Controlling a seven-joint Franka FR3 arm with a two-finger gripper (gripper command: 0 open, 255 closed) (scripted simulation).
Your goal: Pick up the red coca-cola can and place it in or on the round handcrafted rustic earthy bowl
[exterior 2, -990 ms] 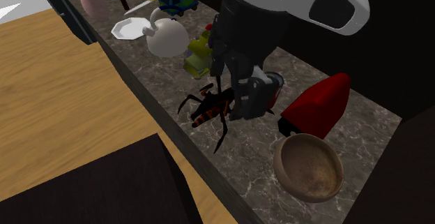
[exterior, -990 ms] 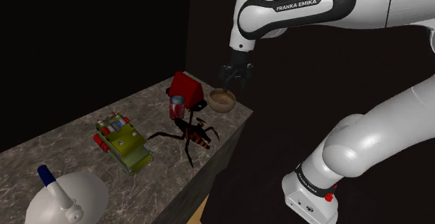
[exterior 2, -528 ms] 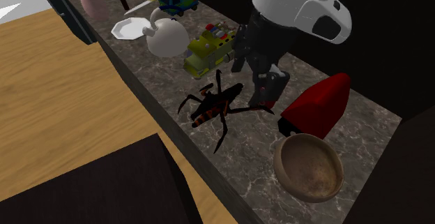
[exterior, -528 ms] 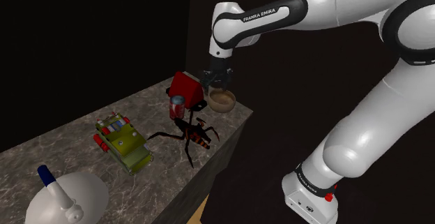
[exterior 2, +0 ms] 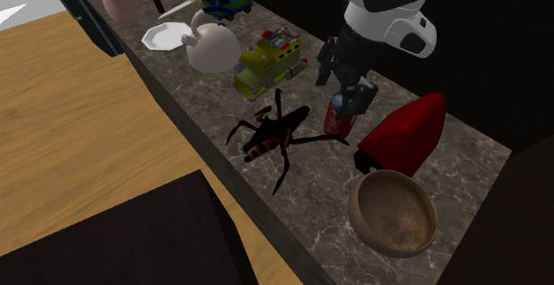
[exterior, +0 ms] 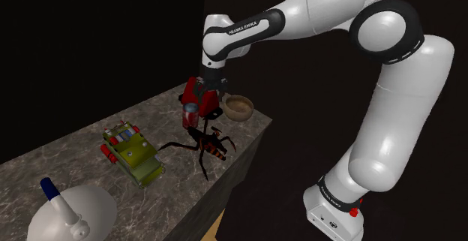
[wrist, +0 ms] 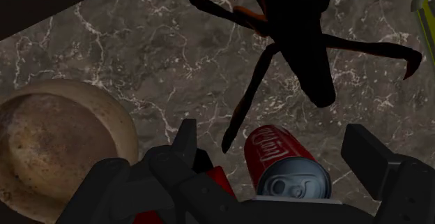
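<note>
We are lining up the grasp: our tool (wrist: 272,135) hangs released, fingers spread, above the upright red can (wrist: 282,161) on the counter (wrist: 139,55) near the bowl (wrist: 56,146), so next we lower and clench.

I see my arm (exterior: 322,7) is glossy white with dark joints. White FRANKA EMIKA lettering (exterior: 251,26) crosses the dark band above the all-black gripper (exterior: 204,100); farthest from it, a red dot.
</note>
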